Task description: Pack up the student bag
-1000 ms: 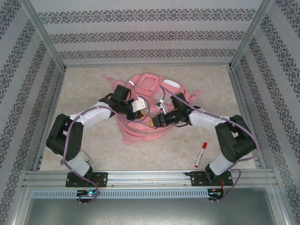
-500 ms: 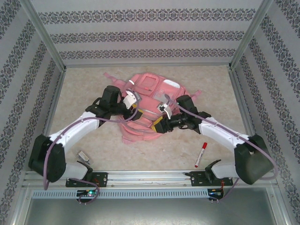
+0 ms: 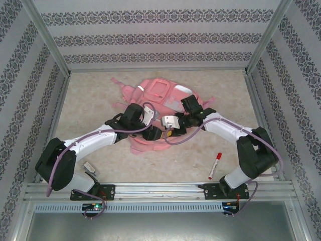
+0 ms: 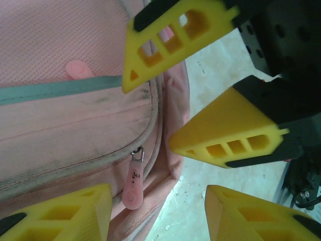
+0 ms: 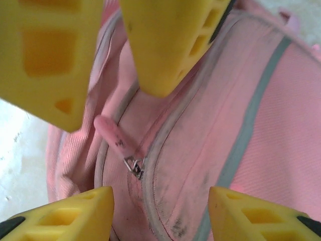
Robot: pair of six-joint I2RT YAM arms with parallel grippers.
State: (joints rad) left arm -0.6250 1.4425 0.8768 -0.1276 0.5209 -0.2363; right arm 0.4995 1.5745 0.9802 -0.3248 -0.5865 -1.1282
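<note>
Top external view: left arm [image 3: 95, 136] was folded low, elbow out near the left side of the table [image 3: 100, 100], forearm running up and right to the bag. At its end the left gripper [image 3: 154, 133] pointed right and down at the near edge of the backpack [image 3: 159, 93]. That backpack lay flat mid-table, a bit toward the far side, straps trailing at its far left and right, with both wrists over its near half. Just beside the left one sat the right gripper [image 3: 169, 132], tips almost meeting over the same spot. Further right, the right arm [image 3: 228, 131] mirrored the left: elbow out near the right edge, forearm angled up-left to the bag, wrist bent back toward the near end. A red and white marker [image 3: 214, 165] lay on the table right of the bag, near that arm's base, apart from both.

Left wrist view: own yellow fingers [image 4: 95, 198] sat at the bottom corners, jaws wide apart, a pink zip pull [image 4: 133, 182] hanging between them, not pinched. A grey strip [image 4: 60, 90] crossed the pink fabric. At upper right the other gripper's two fingers were also spread wide.

Right wrist view: own jaws were wide too, a zip pull lying above and between the fingertips, untouched, with the left gripper's fingers at the top.
</note>
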